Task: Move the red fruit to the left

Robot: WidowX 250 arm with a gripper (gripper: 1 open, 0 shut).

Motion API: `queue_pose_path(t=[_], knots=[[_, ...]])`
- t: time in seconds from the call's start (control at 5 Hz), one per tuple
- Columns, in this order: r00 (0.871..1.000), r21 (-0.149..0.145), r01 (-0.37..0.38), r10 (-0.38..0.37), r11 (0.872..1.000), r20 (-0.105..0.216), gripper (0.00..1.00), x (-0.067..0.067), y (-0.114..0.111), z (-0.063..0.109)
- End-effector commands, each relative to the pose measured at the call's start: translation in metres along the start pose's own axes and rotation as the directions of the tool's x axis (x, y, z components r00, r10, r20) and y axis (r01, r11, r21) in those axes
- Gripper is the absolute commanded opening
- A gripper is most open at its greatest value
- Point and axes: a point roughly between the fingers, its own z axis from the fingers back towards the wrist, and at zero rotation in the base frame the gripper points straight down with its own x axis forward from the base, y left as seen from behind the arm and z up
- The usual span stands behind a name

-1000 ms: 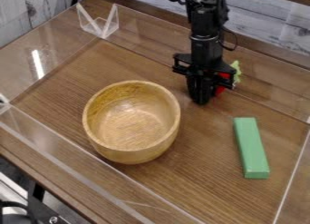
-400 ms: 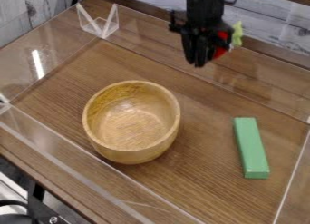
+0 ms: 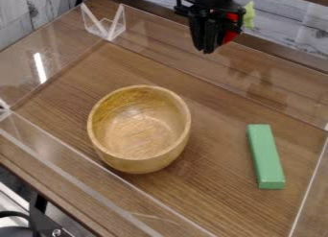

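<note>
- Red fruit (image 3: pixel 229 28): clamped in the pincer (image 3: pixel 210 41), only a sliver of red and a bit of green top showing at the pincer's right side, well clear of the table (image 3: pixel 153 73).
- Pincer: clenched on the fruit, pointing straight down, hanging high near the top edge of the view, over the far part of the table.
- Bowl (image 3: pixel 138 127): below and to the left of the pincer, well apart from it, standing empty on the table.
- Green block (image 3: pixel 266 154): below and slightly right of the pincer, lying flat, well apart.
- Clear walls (image 3: pixel 102 22) around the table; one folded corner piece to the left of the pincer, at about its height in the view.
- Step in hand, as judged: carry phase, fruit lifted and not yet shifted left.
- Next move, as judged: sideways travel to the left with the grip kept firm, passing behind or above the bowl, then a descent onto bare table left of the bowl, short of the clear wall, and a release only once the fruit rests on the wood, since a round fruit may roll.
</note>
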Motion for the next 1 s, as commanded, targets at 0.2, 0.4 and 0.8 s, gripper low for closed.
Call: queue_pose_path(t=[0.2,0.4,0.8], knots=[[0.998,0.026,-0.032,0.031,0.999,0.05,0.0,0.016,0.014,0.02],[0.995,0.016,0.096,-0.097,0.995,0.029,0.0,0.019,0.025,0.031],[0.956,-0.02,0.292,-0.292,0.956,-0.014,0.0,0.023,0.022,0.026]])
